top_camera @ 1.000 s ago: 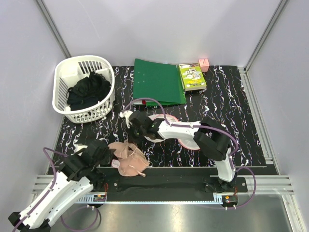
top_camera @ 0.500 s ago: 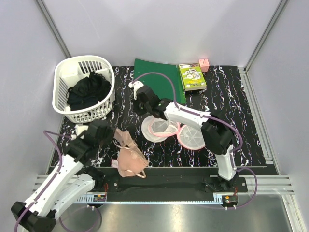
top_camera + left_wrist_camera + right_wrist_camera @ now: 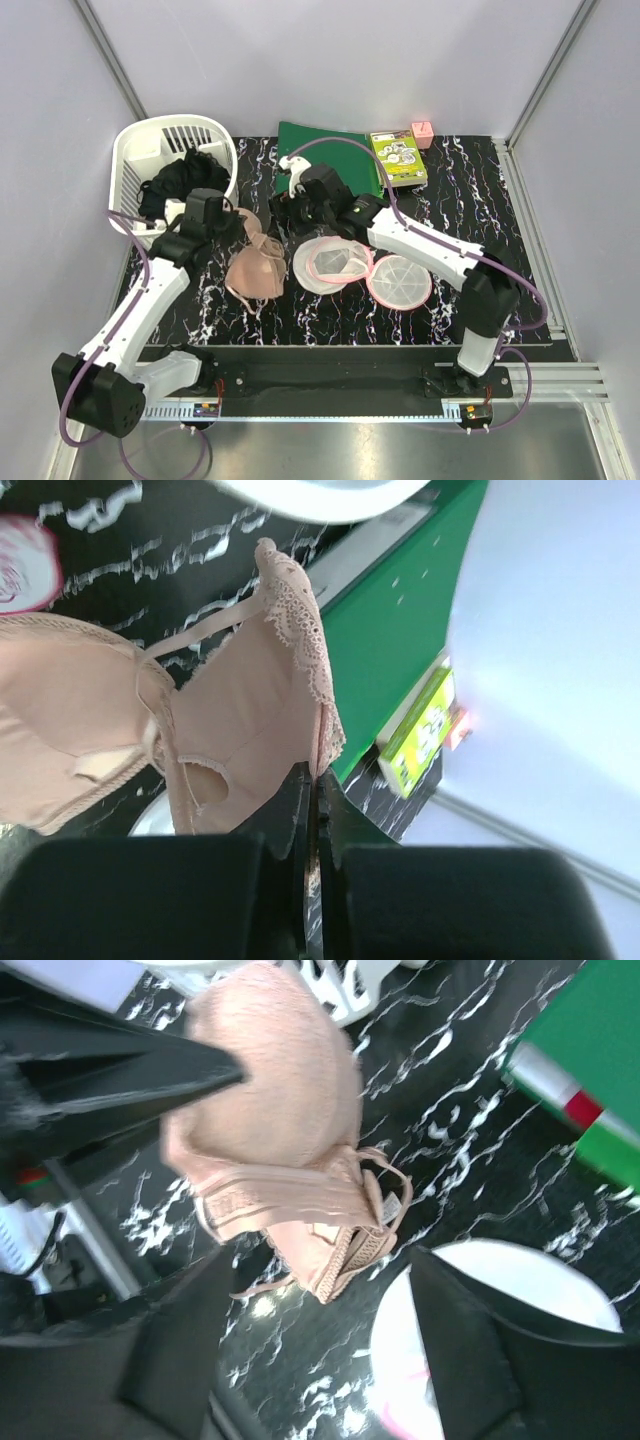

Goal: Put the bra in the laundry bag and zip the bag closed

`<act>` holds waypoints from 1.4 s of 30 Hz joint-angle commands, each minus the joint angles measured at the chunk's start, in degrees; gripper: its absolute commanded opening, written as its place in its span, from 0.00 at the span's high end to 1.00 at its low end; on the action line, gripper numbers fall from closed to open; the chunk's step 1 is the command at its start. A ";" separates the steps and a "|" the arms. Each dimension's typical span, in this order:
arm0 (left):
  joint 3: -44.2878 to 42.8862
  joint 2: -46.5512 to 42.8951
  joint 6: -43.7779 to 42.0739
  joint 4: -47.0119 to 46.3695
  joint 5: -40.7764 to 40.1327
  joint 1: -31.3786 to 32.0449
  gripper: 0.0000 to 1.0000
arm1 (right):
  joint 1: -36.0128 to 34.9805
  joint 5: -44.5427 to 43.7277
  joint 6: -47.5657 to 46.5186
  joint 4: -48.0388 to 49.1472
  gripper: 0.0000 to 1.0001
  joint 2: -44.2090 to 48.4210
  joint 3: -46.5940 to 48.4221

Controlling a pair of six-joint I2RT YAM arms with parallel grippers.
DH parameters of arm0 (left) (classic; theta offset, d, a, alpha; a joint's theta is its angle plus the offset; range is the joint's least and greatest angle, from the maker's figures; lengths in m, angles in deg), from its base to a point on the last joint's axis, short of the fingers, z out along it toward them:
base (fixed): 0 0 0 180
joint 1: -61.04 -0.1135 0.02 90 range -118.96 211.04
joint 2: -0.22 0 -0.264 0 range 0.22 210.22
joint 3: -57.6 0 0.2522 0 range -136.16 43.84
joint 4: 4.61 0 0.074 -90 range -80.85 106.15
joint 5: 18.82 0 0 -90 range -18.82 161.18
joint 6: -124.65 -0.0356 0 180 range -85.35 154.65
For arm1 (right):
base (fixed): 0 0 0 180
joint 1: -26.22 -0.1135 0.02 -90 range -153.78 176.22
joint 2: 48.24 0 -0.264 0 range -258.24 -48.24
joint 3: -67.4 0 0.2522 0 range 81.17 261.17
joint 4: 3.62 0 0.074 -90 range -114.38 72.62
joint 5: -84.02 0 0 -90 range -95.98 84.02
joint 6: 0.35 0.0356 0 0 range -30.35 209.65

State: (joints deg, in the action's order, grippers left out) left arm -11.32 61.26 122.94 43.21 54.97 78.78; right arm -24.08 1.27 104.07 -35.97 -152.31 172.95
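Observation:
The peach bra (image 3: pixel 257 270) hangs in the air left of centre, and my left gripper (image 3: pixel 230 228) is shut on its lace edge. In the left wrist view the shut jaws (image 3: pixel 318 780) pinch the lace, and the bra (image 3: pixel 230 720) dangles below them. The laundry bag (image 3: pixel 332 264) lies open on the table in two round white mesh halves with pink trim, the second half (image 3: pixel 400 282) to its right. My right gripper (image 3: pixel 290 215) hovers open just behind the bag, holding nothing. In its wrist view the bra (image 3: pixel 280 1130) hangs ahead of the spread fingers (image 3: pixel 330 1360), and the bag (image 3: pixel 470 1290) is at the lower right.
A white slotted basket (image 3: pixel 130 160) with black clothes stands at the back left, close behind my left arm. A green binder (image 3: pixel 325 150), a green box (image 3: pixel 398 158) and a small pink item (image 3: pixel 422 133) lie at the back. The table's front edge runs below the bag.
My left arm has lifted the bra from the front edge up and toward the bag. My right gripper has opened, left the bra and drawn back; the bag now lies spread open.

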 commanded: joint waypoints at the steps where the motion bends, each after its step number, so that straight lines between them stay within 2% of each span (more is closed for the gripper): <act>1: 1.44 0.40 0.30 -1.81 7.50 -0.07 1.00 | 0.47 4.53 2.98 -2.77 0.18 3.87 -3.72; 2: 2.85 -0.82 0.74 -1.81 8.29 -0.07 1.00 | 0.64 4.97 3.07 -3.20 0.11 4.14 -3.98; 4: 6.98 -3.02 1.36 -1.72 8.12 0.02 1.00 | 1.96 9.08 2.73 -3.47 0.09 3.79 -4.07; 8: 12.61 -9.77 1.71 -1.55 7.42 0.98 1.00 | 2.93 15.94 -2.80 -3.12 0.07 1.77 -3.99; 12: 16.48 -14.70 3.19 2.83 8.56 1.16 1.00 | 3.19 21.65 -6.15 -2.33 0.06 -0.25 -2.94; 18: 22.28 -22.97 6.18 10.30 9.08 1.86 1.00 | 3.11 25.18 -4.22 -1.89 0.07 -2.63 -1.44; 24: 27.20 -32.63 8.12 16.02 14.17 1.95 1.00 | 3.11 26.68 -4.04 -1.80 0.07 -2.45 -2.31; 30: 27.21 -40.37 7.69 24.36 15.76 1.95 1.00 | 2.50 28.26 -3.78 -1.45 0.07 -2.45 -2.76; 36: 30.46 -44.24 4.71 27.97 23.75 1.95 0.92 | 1.44 36.08 -4.04 -1.45 0.07 -3.68 -0.56; 39: 28.62 -45.82 1.03 32.27 23.51 1.95 0.87 | -0.05 37.49 -5.18 -1.45 0.07 -4.65 0.06; 41: 25.65 -47.49 -0.83 34.65 21.40 1.95 0.79 | -1.37 39.15 -5.27 -1.45 0.07 -5.87 0.32; 42: 25.19 -48.20 -1.80 35.88 20.09 1.95 0.70 | -1.90 39.60 -5.27 -1.45 0.07 -6.40 0.41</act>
State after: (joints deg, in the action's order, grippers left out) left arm 18.32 15.95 126.57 73.33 75.30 80.50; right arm -23.40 35.61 100.07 -39.14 -156.68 170.57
